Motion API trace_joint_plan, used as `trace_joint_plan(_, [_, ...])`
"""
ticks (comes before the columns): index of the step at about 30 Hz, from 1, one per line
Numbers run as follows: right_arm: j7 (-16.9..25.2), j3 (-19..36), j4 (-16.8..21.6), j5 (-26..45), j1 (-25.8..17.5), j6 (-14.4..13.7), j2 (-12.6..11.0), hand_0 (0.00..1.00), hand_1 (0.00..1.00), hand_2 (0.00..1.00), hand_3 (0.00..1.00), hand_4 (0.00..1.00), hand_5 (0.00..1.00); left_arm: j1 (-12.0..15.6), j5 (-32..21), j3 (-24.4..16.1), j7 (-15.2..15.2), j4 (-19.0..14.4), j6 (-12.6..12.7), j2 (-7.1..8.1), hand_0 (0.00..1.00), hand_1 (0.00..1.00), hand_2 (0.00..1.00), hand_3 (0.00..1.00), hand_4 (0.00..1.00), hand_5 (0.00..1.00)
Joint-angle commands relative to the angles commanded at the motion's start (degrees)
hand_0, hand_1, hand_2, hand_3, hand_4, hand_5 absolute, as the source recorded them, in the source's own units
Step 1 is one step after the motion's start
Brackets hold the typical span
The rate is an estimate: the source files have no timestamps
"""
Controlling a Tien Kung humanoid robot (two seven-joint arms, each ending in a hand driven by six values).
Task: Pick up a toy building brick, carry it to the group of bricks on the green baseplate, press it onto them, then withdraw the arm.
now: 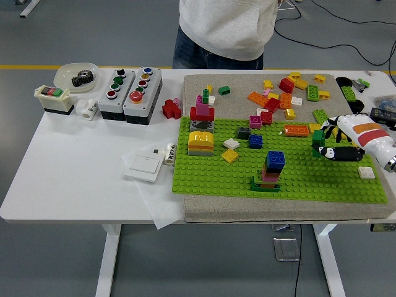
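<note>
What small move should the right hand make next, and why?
Probably carry the green brick leftward toward the blue-topped stack. The right hand already grips the brick, raised over the green baseplate, and open studs separate it from the stack.

I see a grey surface (74, 179) under a bright green baseplate (309, 179). My right hand (331, 145), white with an orange stripe and black fingers, grips a dark green brick (318, 144). At nine o'clock from it, the stack (270, 171) runs blue, pink, green.
</note>
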Motion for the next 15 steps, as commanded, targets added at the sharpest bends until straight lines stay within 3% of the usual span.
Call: trace_joint_plan(15, [-1.24, 4.98, 19.57, -3.15, -6.50, 2.51, -5.87, 0.213, 0.327, 0.453, 0.504, 0.680, 0.467, -0.07, -0.42, 0.21, -0.18, -0.04, 0.26, 0.01, 0.399, 0.533, 0.636, 0.782, 0.793, 0.906])
